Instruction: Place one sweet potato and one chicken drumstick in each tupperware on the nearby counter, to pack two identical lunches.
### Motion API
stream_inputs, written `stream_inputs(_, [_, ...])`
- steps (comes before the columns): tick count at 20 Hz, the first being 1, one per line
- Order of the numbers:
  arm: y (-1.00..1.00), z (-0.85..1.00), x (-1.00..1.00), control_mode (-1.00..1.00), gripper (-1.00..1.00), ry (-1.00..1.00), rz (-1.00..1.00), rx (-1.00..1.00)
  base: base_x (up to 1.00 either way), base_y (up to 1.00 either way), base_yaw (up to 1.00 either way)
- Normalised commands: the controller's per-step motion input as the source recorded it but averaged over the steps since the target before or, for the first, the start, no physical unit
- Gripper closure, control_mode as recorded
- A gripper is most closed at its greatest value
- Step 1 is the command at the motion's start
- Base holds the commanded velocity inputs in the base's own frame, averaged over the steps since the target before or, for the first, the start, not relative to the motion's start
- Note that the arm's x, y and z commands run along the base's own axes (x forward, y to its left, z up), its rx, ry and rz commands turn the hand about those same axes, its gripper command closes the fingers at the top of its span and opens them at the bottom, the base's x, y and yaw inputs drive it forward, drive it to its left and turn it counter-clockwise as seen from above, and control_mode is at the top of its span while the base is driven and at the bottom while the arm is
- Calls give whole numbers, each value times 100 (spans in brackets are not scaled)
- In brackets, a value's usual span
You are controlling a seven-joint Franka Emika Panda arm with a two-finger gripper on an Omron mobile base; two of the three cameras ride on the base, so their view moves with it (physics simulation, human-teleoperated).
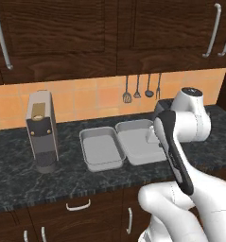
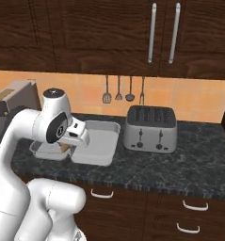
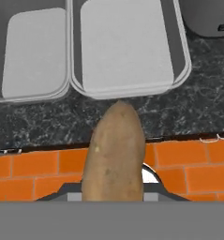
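Evidently the jaws pinch a sweet potato lengthwise — carried high above the two empty tupperware by the worktop front edge — ready for lowering in.

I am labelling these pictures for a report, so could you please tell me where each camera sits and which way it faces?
Left base view: behind the arm's left, facing two pale grey-white rectangular trays on the dark marbled counter; white arm lower right.
Right base view: behind its right, facing the silver toaster; arm lower left.
Hand view: on the hand, looking down at the trays past the tan-orange sweet potato held by the gripper.
All three share the trays and counter.
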Motion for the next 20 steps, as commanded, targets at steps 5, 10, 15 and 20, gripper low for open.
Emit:
stream_inputs(5, [52, -46, 100, -100, 100, 1, -17, -2, 0, 0, 0])
stream_inputs(10, [11, 3, 100, -100, 100, 17, -6, -6, 0, 0, 0])
stream_inputs(15, [0, -3, 93, -100, 100, 59, 1, -9, 0, 0, 0])
stream_inputs(20, [0, -83, 67, -100, 100, 13, 11, 0, 0, 0, 0])
